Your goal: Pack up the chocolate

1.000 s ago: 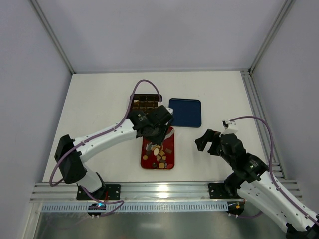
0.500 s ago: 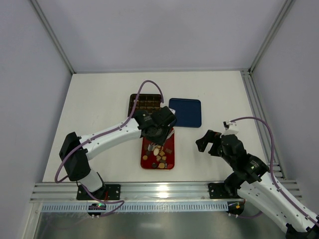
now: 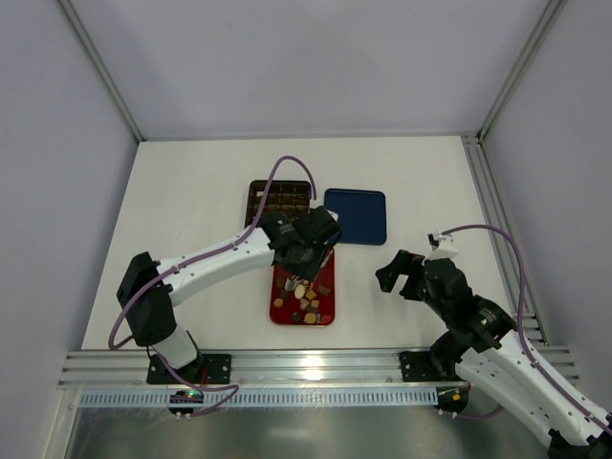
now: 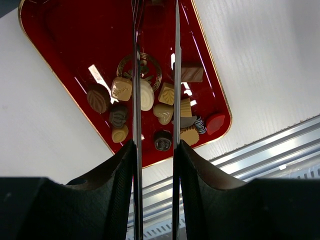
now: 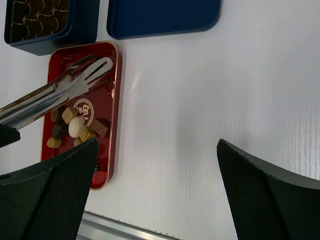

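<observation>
Several small chocolate pieces [image 4: 162, 112], dark brown, tan and cream, lie loose at the near end of a flat red tray [image 4: 60, 40]. My left gripper [image 4: 155, 145] is shut on a pair of metal tongs [image 4: 136, 75], whose two blades reach out over the pile. In the right wrist view the tongs' forked tips [image 5: 95, 70] stand slightly apart above the tray with nothing between them. From above, the left gripper [image 3: 304, 251] hovers over the red tray [image 3: 325, 311]. My right gripper [image 3: 402, 271] stands open over bare table to the right, its jaws [image 5: 156, 145] wide and empty.
A dark brown gridded box [image 3: 277, 196] with square cells sits just behind the red tray, also seen as the box [image 5: 35, 17]. A dark blue lid [image 3: 356, 216] lies flat to its right. A metal rail [image 3: 306, 363] runs along the near table edge.
The left arm has shifted slightly, keeping the tongs over the red tray. The right arm has not moved.
</observation>
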Robot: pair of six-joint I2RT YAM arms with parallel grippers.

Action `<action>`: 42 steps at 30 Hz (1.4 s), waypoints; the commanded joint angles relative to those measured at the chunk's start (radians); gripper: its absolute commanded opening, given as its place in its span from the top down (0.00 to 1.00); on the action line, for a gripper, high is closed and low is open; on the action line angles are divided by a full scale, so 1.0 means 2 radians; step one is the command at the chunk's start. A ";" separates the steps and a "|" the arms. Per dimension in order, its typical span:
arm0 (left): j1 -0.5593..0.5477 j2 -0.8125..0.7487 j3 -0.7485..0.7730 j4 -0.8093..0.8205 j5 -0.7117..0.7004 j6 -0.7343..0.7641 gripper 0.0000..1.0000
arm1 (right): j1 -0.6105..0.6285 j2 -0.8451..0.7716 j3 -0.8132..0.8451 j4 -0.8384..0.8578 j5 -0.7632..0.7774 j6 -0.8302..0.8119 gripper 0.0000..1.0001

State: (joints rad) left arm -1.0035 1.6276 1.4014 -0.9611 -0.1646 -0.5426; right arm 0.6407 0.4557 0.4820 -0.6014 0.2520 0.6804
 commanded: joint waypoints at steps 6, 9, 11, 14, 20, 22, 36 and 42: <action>-0.007 0.002 0.015 0.008 -0.013 -0.005 0.63 | 0.002 -0.005 -0.002 0.010 0.006 0.001 0.00; -0.008 0.002 0.015 0.003 -0.018 -0.004 0.64 | 0.002 -0.004 -0.002 0.012 0.006 0.001 0.00; -0.007 0.002 0.016 0.000 -0.023 -0.003 0.65 | 0.002 -0.002 -0.002 0.013 0.005 0.001 0.00; -0.007 -0.002 0.017 -0.006 -0.030 0.000 0.66 | 0.002 0.000 -0.002 0.015 0.004 0.000 0.00; -0.007 -0.009 0.017 -0.013 -0.037 0.004 0.66 | 0.002 0.002 0.000 0.015 0.003 0.000 0.00; -0.007 -0.011 0.017 -0.015 -0.038 0.004 0.66 | 0.002 0.002 0.000 0.016 0.003 0.000 0.00; -0.007 -0.039 0.017 -0.029 -0.043 0.005 0.68 | 0.002 0.004 -0.001 0.018 0.001 0.002 0.00; -0.007 -0.051 0.013 -0.034 -0.044 0.005 0.68 | 0.002 0.005 -0.005 0.023 -0.002 0.004 0.00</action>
State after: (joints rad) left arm -1.0126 1.5761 1.4014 -1.0180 -0.2268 -0.5388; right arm 0.6407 0.4583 0.4747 -0.5972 0.2504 0.6815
